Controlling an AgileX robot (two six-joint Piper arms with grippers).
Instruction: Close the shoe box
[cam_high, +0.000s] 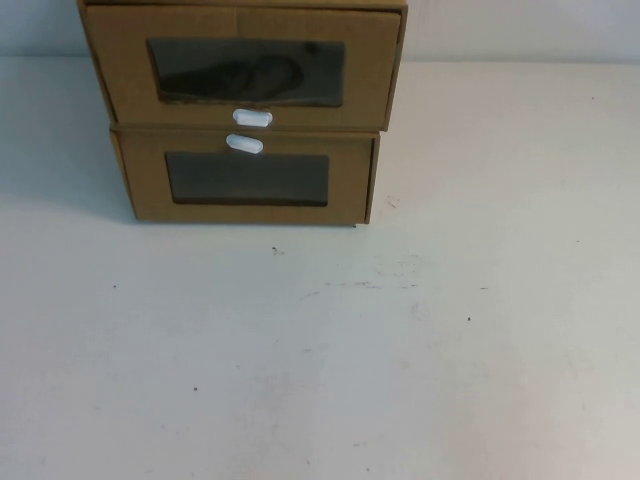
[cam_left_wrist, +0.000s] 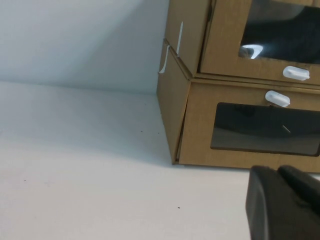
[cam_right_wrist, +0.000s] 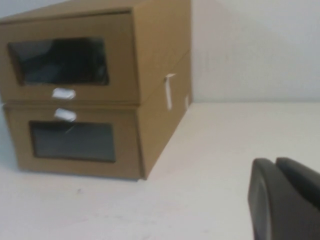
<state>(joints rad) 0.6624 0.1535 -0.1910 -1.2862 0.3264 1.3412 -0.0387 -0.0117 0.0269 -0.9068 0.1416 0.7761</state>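
Evidently the shoe box (cam_high: 245, 72) is sitting at the 12 o'clock end of the surface (cam_high: 320, 350), stacked directly on a like cardboard box (cam_high: 247, 180). Its clear window (cam_high: 245, 70) is facing 6 o'clock, toward the robot, and its white pull tab (cam_high: 252, 117) is lying just below that window. That tab is almost meeting the lower box's tab (cam_high: 244, 144).

Neither arm is showing in the high view. The left pincer (cam_left_wrist: 282, 205) is appearing only as a dark shape at the edge of its own wrist view. It is hanging low over the surface, well away from the stack. The right pincer (cam_right_wrist: 285, 200) is likewise showing only as a dark shape, well apart from the stack on its right side. For both, I cannot tell whether they are open or closed, and neither is gripping or touching anything.

As for progress, the drawer front is looking flush, or very nearly flush, with its outer sleeve in the right wrist view. In the left wrist view a thin dark seam is running along its edge, so I am judging the box as closed or a hair short of it. What is left, if anything, is a light push on the front toward 12 o'clock to seat it fully.
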